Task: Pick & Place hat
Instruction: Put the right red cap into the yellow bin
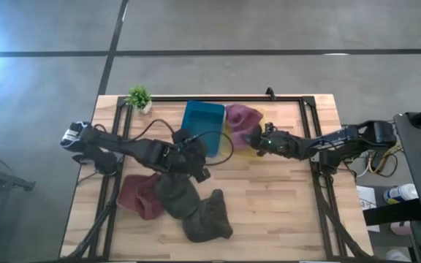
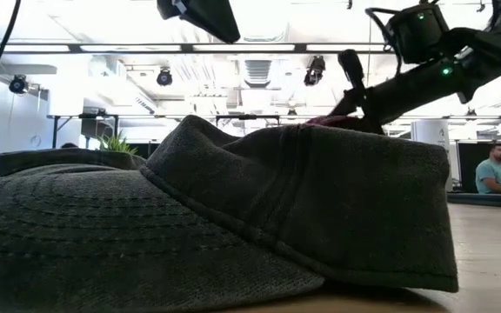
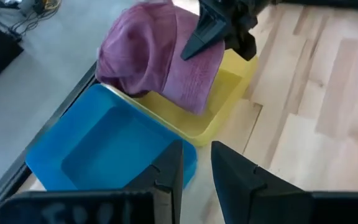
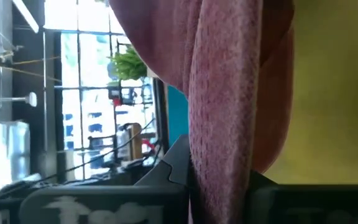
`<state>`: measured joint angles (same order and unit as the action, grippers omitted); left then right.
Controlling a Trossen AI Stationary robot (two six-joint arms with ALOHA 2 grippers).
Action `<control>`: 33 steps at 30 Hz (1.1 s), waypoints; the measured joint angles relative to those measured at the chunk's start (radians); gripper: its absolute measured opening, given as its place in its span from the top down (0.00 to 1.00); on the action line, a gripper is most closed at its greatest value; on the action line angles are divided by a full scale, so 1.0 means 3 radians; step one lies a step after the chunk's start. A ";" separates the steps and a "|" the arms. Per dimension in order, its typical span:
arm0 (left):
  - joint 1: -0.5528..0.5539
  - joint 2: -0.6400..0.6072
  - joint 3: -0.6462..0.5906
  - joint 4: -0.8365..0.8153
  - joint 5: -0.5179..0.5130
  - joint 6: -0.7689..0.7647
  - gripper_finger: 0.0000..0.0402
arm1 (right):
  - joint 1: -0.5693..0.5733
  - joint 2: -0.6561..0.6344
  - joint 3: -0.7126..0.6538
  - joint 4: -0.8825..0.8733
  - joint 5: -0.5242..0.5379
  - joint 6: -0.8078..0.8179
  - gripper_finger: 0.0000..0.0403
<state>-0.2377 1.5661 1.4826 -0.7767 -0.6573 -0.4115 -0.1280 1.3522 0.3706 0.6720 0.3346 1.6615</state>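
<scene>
Nearest my low camera lay a dark grey cap (image 2: 233,217), filling that view, with a second dark hat (image 1: 207,215) and a maroon hat (image 1: 137,196) beside it on the table (image 1: 283,212). Further in, my left gripper (image 3: 194,177) hovered near the blue bin (image 1: 203,124), its fingers a little apart with nothing between them. Beyond that, my right gripper (image 1: 253,139) was clamped on the pink hat (image 3: 160,59), pinching a fold of the fabric while the hat hung half over the yellow bin (image 3: 219,99), draping across the rim nearest the blue bin. I judged the risk plain: with only a thin pinch, the cloth could slip free, or if I let go here the hat might catch on that rim and flop outside, or spill into the blue bin. I could read no brand, label or writing on the hats or bins. A small potted plant (image 1: 139,96) stood at the far edge.
</scene>
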 joint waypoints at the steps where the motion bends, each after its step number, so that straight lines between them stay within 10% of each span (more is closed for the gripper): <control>1: 0.0037 0.0000 0.0000 0.0002 0.0025 0.0097 0.81 | 0.0000 0.0045 0.0021 0.0003 -0.0036 0.0067 0.97; 21: 0.0316 0.0000 -0.0001 0.0494 0.0408 0.1170 0.81 | 0.0003 -0.0111 0.0573 -0.1456 -0.0633 0.0052 0.58; 33: 0.0330 -0.0001 -0.0148 0.0859 0.0480 0.1188 0.81 | 0.0003 -0.0749 0.1285 -0.4362 -0.0770 -0.0866 0.50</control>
<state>-0.1387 1.5658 1.4381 -0.5191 -0.5133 -0.0549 -0.1272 1.1275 0.7559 -0.6366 0.1036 1.4016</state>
